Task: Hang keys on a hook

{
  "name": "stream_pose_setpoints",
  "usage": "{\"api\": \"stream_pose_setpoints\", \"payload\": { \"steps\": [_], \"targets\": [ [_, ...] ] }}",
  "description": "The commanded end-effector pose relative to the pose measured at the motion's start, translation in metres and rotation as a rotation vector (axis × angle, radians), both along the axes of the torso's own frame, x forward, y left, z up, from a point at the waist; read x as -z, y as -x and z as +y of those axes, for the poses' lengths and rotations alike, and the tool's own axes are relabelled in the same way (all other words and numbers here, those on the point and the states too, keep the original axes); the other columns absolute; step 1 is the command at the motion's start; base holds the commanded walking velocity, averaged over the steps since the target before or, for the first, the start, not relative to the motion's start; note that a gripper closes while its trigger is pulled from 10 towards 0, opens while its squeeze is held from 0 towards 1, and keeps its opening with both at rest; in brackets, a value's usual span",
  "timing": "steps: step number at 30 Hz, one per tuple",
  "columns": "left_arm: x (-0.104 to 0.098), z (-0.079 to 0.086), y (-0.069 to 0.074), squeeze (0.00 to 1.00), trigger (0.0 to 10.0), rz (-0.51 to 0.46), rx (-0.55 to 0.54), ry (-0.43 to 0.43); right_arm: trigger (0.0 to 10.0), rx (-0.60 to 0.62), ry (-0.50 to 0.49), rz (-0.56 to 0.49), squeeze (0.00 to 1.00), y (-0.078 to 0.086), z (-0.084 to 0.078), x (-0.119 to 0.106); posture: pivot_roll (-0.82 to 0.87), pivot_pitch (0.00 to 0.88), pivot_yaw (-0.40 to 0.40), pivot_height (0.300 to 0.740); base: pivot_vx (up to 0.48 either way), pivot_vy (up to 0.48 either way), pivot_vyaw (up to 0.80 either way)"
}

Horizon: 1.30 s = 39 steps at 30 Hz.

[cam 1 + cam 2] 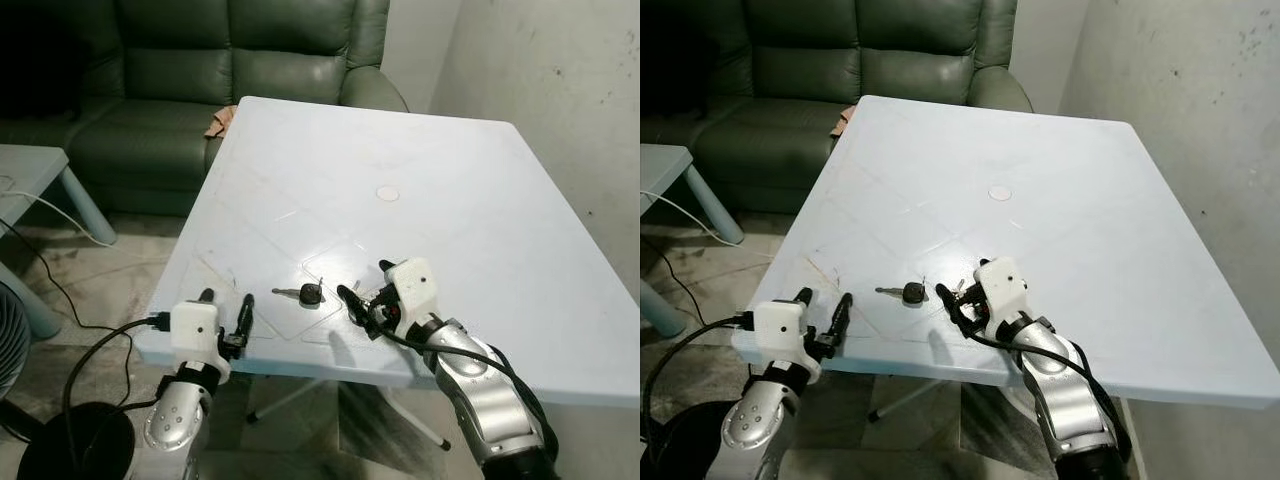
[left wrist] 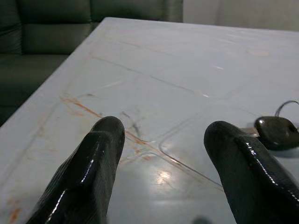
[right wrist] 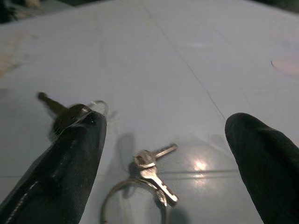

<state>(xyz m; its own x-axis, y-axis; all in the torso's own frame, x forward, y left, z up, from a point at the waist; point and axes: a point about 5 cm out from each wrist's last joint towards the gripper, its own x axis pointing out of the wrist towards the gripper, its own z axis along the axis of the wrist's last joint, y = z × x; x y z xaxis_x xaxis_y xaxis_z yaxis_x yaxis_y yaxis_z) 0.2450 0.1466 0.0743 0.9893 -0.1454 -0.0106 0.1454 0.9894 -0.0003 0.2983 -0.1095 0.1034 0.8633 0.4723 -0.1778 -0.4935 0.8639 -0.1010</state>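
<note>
A black-headed key (image 1: 310,294) lies on the white table (image 1: 450,180) near its front edge. A ring of small silver keys (image 3: 154,179) rests just to its right. My right gripper (image 1: 366,288) is open low over the table, its fingers either side of the silver keys without touching them; the right wrist view has the black-headed key (image 3: 65,114) beyond one fingertip. My left gripper (image 1: 226,305) is open and empty at the front left edge of the table, left of the keys. In the left wrist view the black key head (image 2: 276,132) lies past one finger (image 2: 247,172).
A green sofa (image 1: 250,60) stands behind the table, with a small pale side table (image 1: 30,165) to the left and a white cable (image 1: 60,225) on the floor. A wall (image 1: 560,70) runs close along the right. A black round base (image 1: 60,440) sits by the left arm.
</note>
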Motion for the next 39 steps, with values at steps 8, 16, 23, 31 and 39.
{"api": "stream_pose_setpoints", "payload": {
  "steps": [8, 16, 23, 31, 39],
  "targets": [
    [-0.004, -0.003, 0.003, 0.0, 10.0, -0.009, 0.01, -0.005, 10.0, 0.005, 0.049, 0.035, 0.0, 0.002, -0.001, 0.004, -0.01, 0.065, -0.063, 0.74, 0.0, 0.0, 0.0],
    [-0.003, -0.003, 0.004, 0.0, 10.0, -0.004, 0.009, -0.006, 0.0, -0.003, 0.083, 0.056, 0.0, 0.01, 0.003, 0.009, -0.01, 0.072, -0.068, 0.74, 0.0, 0.0, 0.0],
    [-0.004, -0.004, 0.004, 0.0, 10.0, -0.001, 0.005, -0.005, 0.6, -0.001, 0.075, 0.034, 0.0, 0.011, 0.007, 0.006, 0.0, 0.076, -0.071, 0.74, 0.0, 0.0, 0.0],
    [-0.004, -0.003, 0.005, 0.0, 10.0, 0.001, 0.0, -0.006, 0.0, 0.01, 0.063, 0.031, 0.0, 0.011, 0.012, 0.003, 0.0, 0.078, -0.072, 0.74, 0.0, 0.0, 0.0],
    [-0.003, -0.003, 0.005, 0.0, 10.0, 0.005, -0.001, -0.007, 3.3, 0.03, 0.061, 0.055, 0.0, 0.012, 0.017, 0.007, 0.0, 0.081, -0.069, 0.74, 0.0, 0.0, 0.0]
  ]
}}
